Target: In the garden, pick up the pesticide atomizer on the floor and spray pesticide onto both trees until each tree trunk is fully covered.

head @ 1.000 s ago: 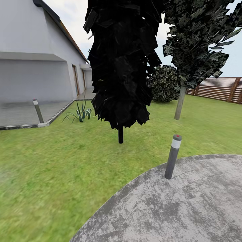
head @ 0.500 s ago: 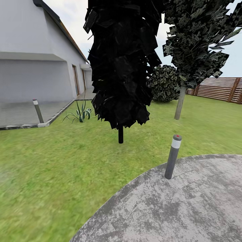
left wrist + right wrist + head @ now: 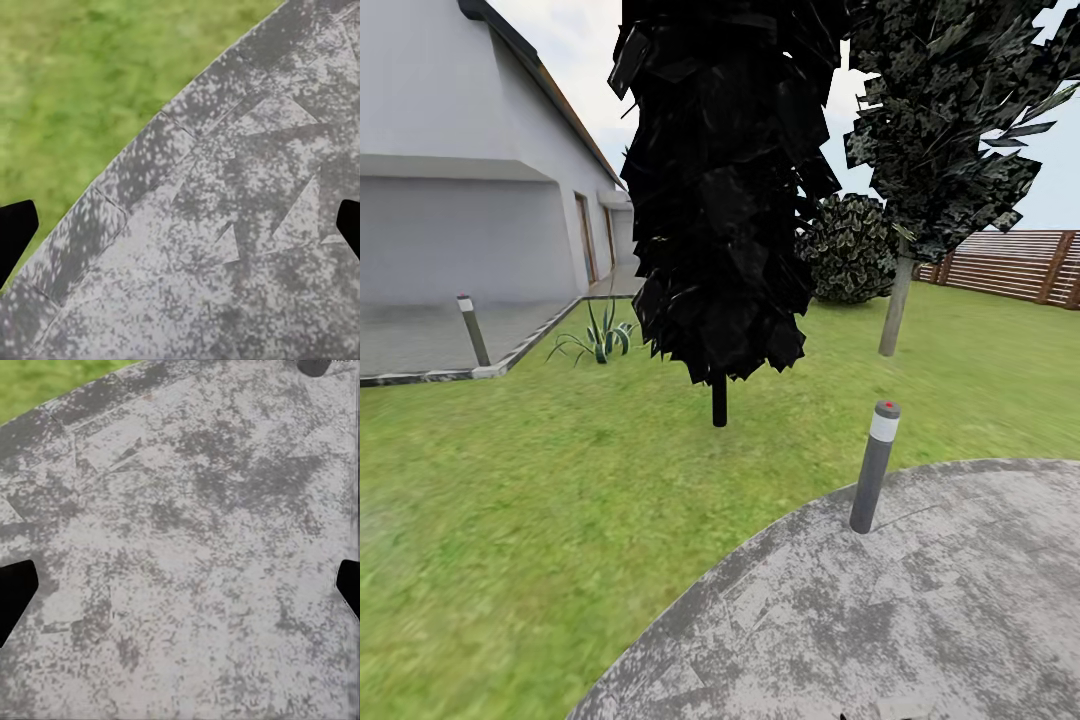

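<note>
Both grippers' fingers (image 3: 15, 232) (image 3: 15, 592) spread wide, empty, over mottled grey paving (image 3: 920, 620); green lawn (image 3: 510, 480) lies beyond.

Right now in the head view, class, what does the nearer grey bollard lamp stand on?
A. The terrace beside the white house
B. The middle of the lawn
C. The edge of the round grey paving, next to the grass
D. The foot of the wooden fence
C: the bollard lamp rises from the rim of the grey paving, with the lawn just behind it.
</note>
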Available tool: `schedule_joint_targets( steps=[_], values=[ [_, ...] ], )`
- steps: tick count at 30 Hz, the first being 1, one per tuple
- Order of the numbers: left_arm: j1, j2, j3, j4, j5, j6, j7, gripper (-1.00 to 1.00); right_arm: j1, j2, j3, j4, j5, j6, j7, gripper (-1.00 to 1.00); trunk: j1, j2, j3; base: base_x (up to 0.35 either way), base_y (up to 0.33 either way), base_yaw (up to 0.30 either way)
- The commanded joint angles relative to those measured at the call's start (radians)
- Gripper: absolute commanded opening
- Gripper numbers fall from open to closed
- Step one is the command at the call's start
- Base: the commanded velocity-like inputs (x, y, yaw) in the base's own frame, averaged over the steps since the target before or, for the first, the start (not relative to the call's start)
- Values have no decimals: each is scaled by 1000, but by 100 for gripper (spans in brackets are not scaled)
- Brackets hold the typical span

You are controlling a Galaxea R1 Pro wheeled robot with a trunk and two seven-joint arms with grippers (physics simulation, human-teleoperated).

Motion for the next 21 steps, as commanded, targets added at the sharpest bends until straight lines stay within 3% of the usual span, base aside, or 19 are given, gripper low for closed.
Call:
schedule_joint_targets(
  steps=[1,6,21],
  values=[
    [0,5,2,1,2,-5,1,100,-1,-2,1,2,9,-3,-2,100,0,-1,-1,0,0,0],
    [1,34,3,13,8,-7,-12,100,-1,-2,1,7,16,-4,-7,100,0,-1,-1,-3,0,0],
    [1,31,5,14,9,-5,-13,100,-1,4,3,39,15,-7,-6,100,0,-1,-1,-241,147,0]
  ],
)
